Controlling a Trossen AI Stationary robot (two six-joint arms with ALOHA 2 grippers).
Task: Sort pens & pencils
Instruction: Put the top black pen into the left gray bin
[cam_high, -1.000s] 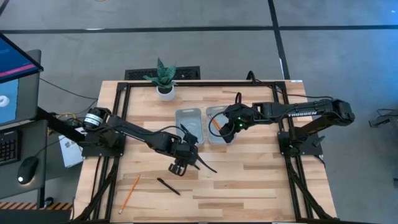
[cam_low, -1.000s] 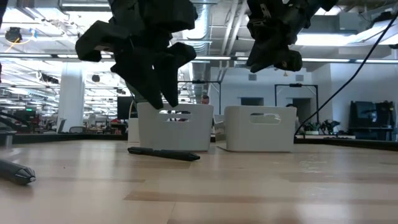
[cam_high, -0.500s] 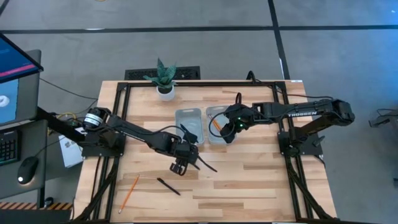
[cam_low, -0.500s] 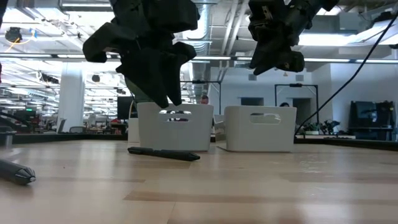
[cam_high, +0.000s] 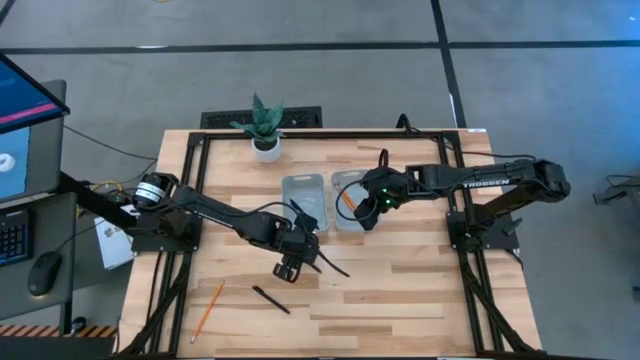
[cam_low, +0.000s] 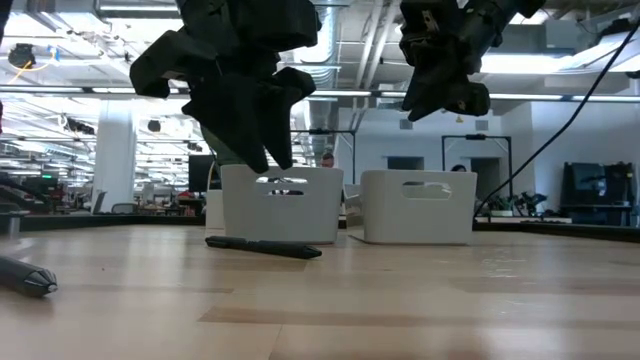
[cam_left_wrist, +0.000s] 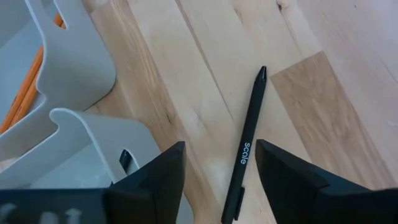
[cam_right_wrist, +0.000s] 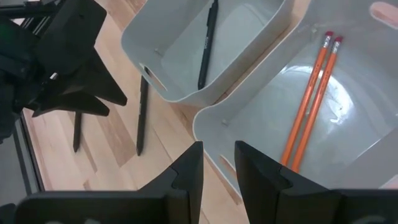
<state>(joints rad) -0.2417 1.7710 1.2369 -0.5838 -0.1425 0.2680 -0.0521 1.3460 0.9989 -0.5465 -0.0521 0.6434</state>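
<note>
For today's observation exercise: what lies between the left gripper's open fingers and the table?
A black pen lies on bare wood between the left gripper's open fingers, untouched; the left wrist view shows it.

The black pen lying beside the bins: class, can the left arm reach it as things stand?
Probably yes. The left gripper hangs open right above the pen, one finger on either side, and the wood around it is bare. The nearest bin stands off to one side.

The left pincer (cam_low: 265, 150) has eased slightly wider open above the black pen (cam_low: 263, 246).
</note>
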